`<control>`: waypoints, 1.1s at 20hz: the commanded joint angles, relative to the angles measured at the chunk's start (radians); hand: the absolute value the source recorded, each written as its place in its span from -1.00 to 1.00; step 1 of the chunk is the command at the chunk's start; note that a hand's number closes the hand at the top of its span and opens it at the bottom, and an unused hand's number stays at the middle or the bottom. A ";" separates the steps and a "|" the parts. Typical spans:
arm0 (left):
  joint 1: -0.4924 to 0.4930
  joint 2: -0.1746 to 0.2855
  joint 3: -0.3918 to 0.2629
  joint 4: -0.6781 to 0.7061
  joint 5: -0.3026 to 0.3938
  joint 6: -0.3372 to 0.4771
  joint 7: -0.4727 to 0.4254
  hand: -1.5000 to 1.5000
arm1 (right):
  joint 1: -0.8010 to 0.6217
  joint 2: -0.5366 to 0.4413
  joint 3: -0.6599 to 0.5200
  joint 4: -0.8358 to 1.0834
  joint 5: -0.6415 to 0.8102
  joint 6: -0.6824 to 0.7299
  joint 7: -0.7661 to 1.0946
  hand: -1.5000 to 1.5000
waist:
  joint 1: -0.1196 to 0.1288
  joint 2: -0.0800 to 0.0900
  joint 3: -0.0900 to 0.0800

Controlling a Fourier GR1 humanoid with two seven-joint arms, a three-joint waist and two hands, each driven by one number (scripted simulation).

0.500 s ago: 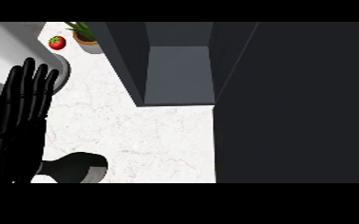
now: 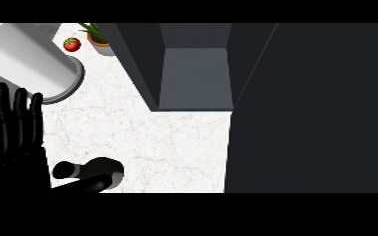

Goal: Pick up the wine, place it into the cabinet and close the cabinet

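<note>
**Surface check: wine bottle outside the open cabinet**

The white marbled surface (image 2: 155,140) fills the left half of the head view. The dark grey open cabinet (image 2: 196,75) sits at 12 o'clock, and its dark door panel (image 2: 303,110) covers the 3 o'clock side. The dark glass wine bottle (image 2: 92,172) stands on the surface at 7 o'clock, well apart from the cabinet. The black left hand (image 2: 22,140) is at 9 o'clock just beside the bottle, its fingers (image 2: 35,111) straight and released, grasping nothing; contact cannot be told. A grey cylindrical object (image 2: 37,62), a red tomato (image 2: 71,44) and a potted green plant (image 2: 100,37) sit at 10 to 11 o'clock.
</note>
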 commanded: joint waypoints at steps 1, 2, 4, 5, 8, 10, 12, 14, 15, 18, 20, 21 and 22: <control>0.036 -0.009 -0.175 -0.058 -0.022 0.234 0.060 -1.00 | 0.056 -0.030 0.044 -0.091 -0.073 0.061 0.099 -1.00 | -0.005 0.001 0.004; 0.050 -0.010 -0.232 -0.102 -0.053 0.289 0.088 -1.00 | 0.055 -0.017 0.062 -0.116 -0.049 0.039 0.111 -1.00 | -0.001 0.001 0.004; 0.057 -0.010 -0.319 -0.114 -0.143 0.346 0.113 -1.00 | 0.056 -0.030 0.054 -0.186 -0.087 0.038 0.195 -1.00 | 0.000 0.003 0.004; 0.029 -0.010 -0.369 -0.120 -0.203 0.386 0.157 -1.00 | 0.084 -0.033 0.053 -0.207 -0.100 0.049 0.186 -1.00 | -0.004 0.003 0.005; -0.032 -0.010 -0.458 -0.158 -0.366 0.452 0.302 -1.00 | 0.063 -0.008 0.112 -0.218 -0.037 0.024 0.214 -1.00 | 0.001 0.004 0.005; -0.063 -0.010 -0.484 -0.110 -0.398 0.493 0.297 -1.00 | 0.062 -0.057 -0.005 -0.272 -0.141 0.046 0.286 -1.00 | -0.001 0.006 0.004; -0.080 -0.010 -0.542 -0.159 -0.519 0.522 0.425 -1.00 | 0.056 -0.022 0.082 -0.353 -0.056 -0.015 0.347 -1.00 | 0.000 0.003 0.005; -0.151 -0.010 -0.514 -0.124 -0.574 0.531 0.484 -1.00 | 0.009 -0.017 0.087 -0.316 -0.059 -0.007 0.355 -1.00 | 0.002 0.005 0.004; -0.185 -0.010 -0.526 -0.112 -0.611 0.568 0.521 -1.00 | 0.037 -0.046 0.019 -0.311 -0.109 0.024 0.338 -1.00 | 0.000 0.005 0.005; -0.200 -0.010 -0.476 -0.153 -0.636 0.537 0.586 -1.00 | 0.008 -0.004 0.091 -0.300 -0.051 0.001 0.353 -1.00 | 0.003 0.005 0.004; -0.237 -0.010 -0.500 -0.107 -0.684 0.594 0.633 -1.00 | 0.043 -0.008 0.062 -0.270 -0.075 0.045 0.276 -1.00 | 0.001 0.005 0.005; -0.194 -0.010 -0.512 -0.199 -0.714 0.539 0.685 -1.00 | -0.004 0.001 0.105 -0.337 -0.014 -0.022 0.392 -1.00 | 0.007 0.003 0.004; -0.201 -0.010 -0.494 -0.175 -0.720 0.555 0.682 -1.00 | -0.036 -0.020 0.043 -0.340 -0.067 -0.019 0.423 -1.00 | 0.006 0.004 0.004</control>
